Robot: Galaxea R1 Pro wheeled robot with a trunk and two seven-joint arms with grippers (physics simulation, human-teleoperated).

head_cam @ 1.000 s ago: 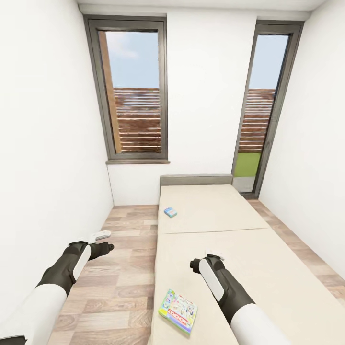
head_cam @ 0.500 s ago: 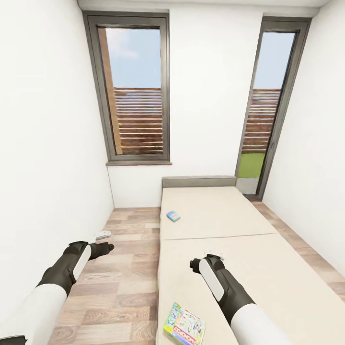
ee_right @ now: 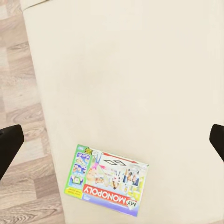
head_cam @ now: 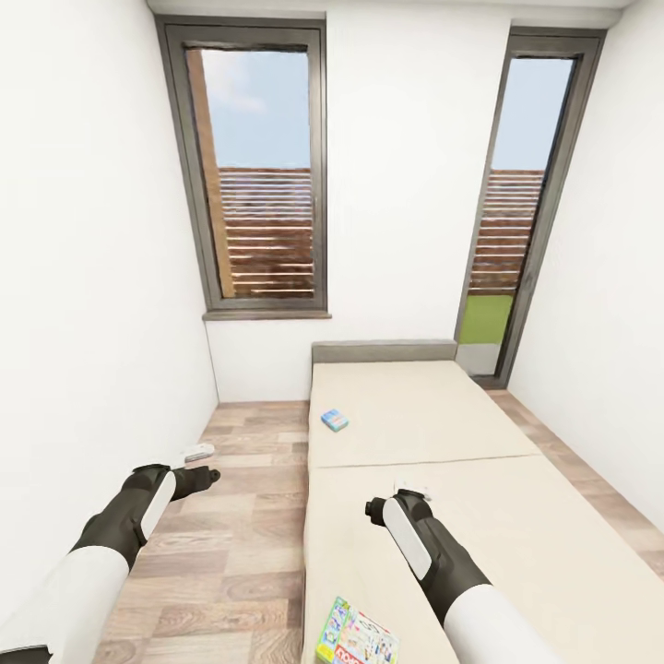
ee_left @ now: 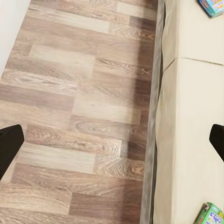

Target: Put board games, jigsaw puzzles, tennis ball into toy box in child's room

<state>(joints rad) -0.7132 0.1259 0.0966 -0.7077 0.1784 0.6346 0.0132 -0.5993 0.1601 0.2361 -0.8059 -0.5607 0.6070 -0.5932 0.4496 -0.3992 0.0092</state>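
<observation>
on the bed (head_cam: 480,516) lie two board games, white-green (ee_right: 107,179) near, blue (head_cam: 335,420) farther, both grippers spread wide, left (ee_left: 112,140) over floor (head_cam: 231,553), right (ee_right: 112,137) above mattress.

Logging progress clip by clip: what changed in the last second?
The camera view shifted: the Monopoly box now sits lower, cut by the bottom edge, and the small blue box sits slightly lower on the bed; neither moved on the mattress. Both arms look unchanged, the left gripper and right gripper holding nothing.
</observation>
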